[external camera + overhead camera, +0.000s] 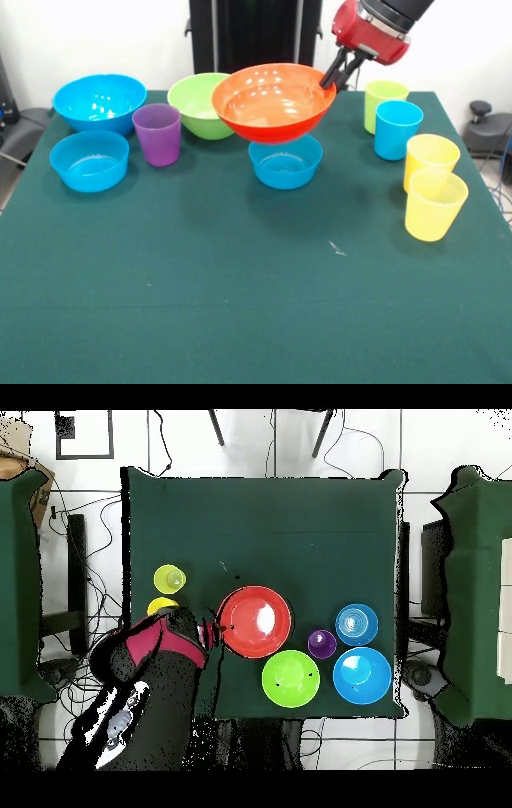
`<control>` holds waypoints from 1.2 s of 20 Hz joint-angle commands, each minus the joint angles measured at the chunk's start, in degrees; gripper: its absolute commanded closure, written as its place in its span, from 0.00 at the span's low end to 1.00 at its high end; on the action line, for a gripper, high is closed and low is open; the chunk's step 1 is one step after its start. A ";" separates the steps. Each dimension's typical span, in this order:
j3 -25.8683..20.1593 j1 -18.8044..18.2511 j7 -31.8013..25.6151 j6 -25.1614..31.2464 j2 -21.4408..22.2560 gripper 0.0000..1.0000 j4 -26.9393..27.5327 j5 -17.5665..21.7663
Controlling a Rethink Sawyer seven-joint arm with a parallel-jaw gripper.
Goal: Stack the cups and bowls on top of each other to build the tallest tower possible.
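My gripper point(334, 78) is shut on the right rim of the wide orange bowl point(272, 100), which hangs just above a small blue bowl point(286, 164) at mid-table. From overhead the orange bowl point(255, 621) hides that blue bowl, and the gripper point(218, 629) sits at its left rim. The purple cup point(157, 134) stands left of it, in front of the lime green bowl point(196, 104). At the right stand the lime green cup point(382, 98), the blue cup point(398, 128) and two yellow cups point(432, 158) point(434, 206). No tower is in view.
The large blue bowl point(100, 100) and another small blue bowl point(89, 160) sit at the far left. The green cloth point(240, 304) stretches toward the near edge. Overhead, the arm point(150, 674) covers the table's lower left corner.
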State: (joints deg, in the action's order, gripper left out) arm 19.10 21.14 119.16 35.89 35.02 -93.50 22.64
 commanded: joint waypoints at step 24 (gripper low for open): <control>-1.63 0.63 10.00 -3.07 -6.96 1.00 6.08 -3.45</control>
State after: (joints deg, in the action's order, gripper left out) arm 19.47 21.57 119.16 35.87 29.94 -90.50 20.49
